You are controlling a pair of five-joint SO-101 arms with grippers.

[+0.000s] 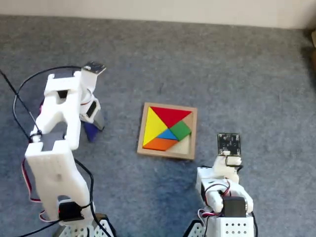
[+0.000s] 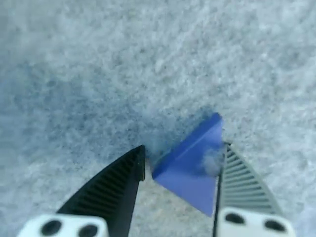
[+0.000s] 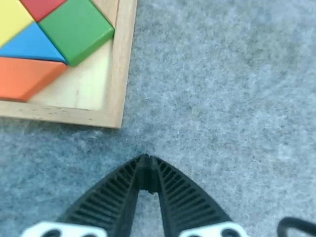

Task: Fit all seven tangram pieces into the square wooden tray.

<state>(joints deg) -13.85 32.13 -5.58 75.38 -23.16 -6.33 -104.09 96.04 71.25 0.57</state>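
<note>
The square wooden tray (image 1: 144, 129) lies mid-table holding a red triangle (image 1: 169, 115), a yellow triangle (image 1: 153, 126), a green square (image 1: 180, 130), a small blue triangle (image 1: 168, 134) and an orange parallelogram (image 1: 159, 143). Bare wood shows in its near right corner (image 3: 86, 86). A dark blue triangle (image 2: 190, 168) sits on the carpet to the left of the tray. My left gripper (image 2: 182, 150) stands open around it, with the pale finger (image 2: 239, 180) touching it and a small gap at the black finger (image 2: 121, 180). My right gripper (image 3: 147, 159) is shut and empty, just off the tray's near right corner.
Grey carpet (image 1: 222, 69) covers the whole table. The left arm (image 1: 61, 113) stretches along the left side with black cables beside it. The right arm (image 1: 224, 182) stands at the near right. A pale strip runs along the far edge.
</note>
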